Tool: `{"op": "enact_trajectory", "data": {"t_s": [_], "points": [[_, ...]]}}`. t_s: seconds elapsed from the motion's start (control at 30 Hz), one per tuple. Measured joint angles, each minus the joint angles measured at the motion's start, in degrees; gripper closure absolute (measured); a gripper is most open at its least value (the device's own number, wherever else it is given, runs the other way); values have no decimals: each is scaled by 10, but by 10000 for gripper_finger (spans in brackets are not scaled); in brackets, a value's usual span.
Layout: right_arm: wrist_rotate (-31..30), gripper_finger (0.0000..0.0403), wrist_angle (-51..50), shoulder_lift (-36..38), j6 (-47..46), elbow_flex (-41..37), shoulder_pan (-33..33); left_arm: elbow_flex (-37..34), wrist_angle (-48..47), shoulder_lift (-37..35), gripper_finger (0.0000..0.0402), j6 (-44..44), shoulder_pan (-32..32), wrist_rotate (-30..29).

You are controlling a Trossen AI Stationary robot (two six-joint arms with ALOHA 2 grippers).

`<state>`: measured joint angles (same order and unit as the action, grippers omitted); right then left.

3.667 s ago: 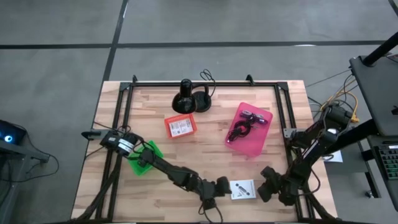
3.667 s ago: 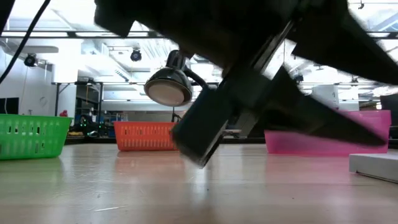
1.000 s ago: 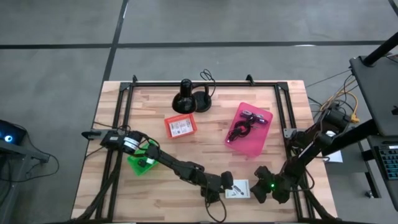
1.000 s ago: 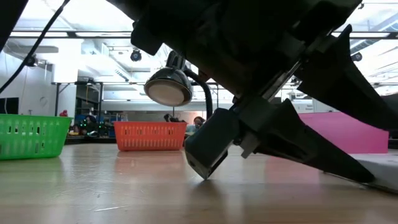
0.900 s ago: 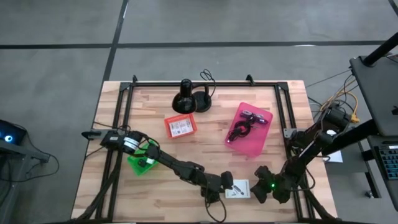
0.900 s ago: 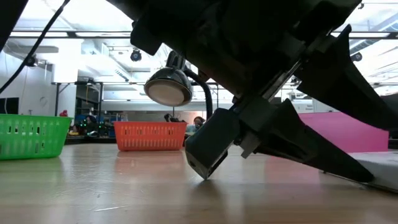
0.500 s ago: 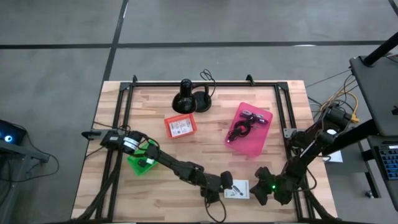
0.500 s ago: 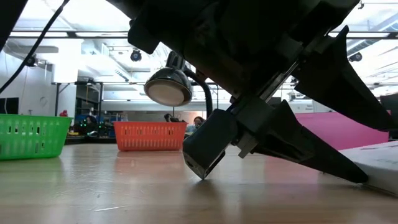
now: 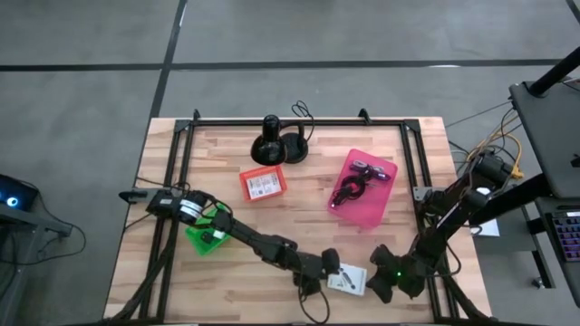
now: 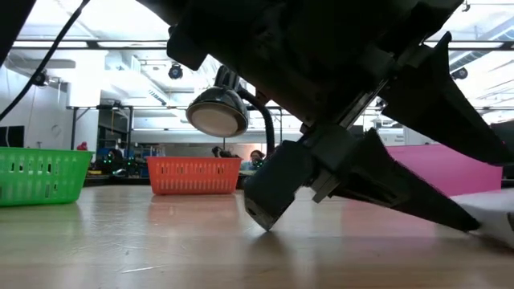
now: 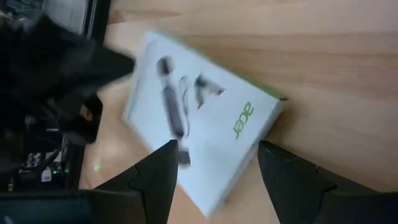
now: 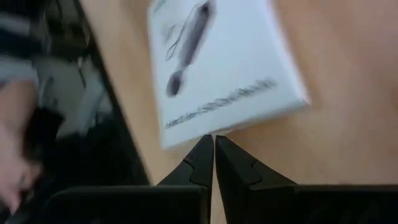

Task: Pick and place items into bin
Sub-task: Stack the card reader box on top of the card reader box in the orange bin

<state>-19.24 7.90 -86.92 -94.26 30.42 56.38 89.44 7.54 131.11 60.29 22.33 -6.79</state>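
**Two grippers flank the white card at the table's front edge**

The white printed card (image 9: pixel 348 277) lies flat near the bottom centre of the high view, well apart from the pink bin (image 9: pixel 362 188) above it. The left gripper (image 9: pixel 328 269) sits at the card's left edge, fingers spread, apparently to straddle it. The right gripper (image 9: pixel 379 281), fingers pressed together, meets the card's right edge, likely bracing or nudging the thin card so it can be lifted.
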Motion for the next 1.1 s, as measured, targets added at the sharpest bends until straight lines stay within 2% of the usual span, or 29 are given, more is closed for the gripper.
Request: {"op": "enact_trajectory", "data": {"t_s": [0.2, 0.27, 0.4, 0.47, 0.77, 0.93, 1.1], "points": [[58, 394, -2, 3, 30, 21, 0, 0, 0, 0, 197, 0, -1, -1], [47, 394, -2, 3, 37, 24, 0, 0, 0, 0, 197, 0, -1, -1], [-46, 394, -22, 3, 40, 23, 0, 4, -4, 1, 197, 1, -1, 0], [-67, 394, -46, 3, 40, 22, 0, 4, -4, 1, 197, 1, -1, 1], [-62, 394, -58, -24, 34, 31, 0, 4, -4, 1, 197, 0, -1, 0], [-26, 394, -55, -48, 32, 42, 1, 4, 0, 1, 197, 0, 0, 0], [-15, 394, -47, -62, 28, 45, 1, 4, 0, 1, 197, 0, 0, 0]]}}
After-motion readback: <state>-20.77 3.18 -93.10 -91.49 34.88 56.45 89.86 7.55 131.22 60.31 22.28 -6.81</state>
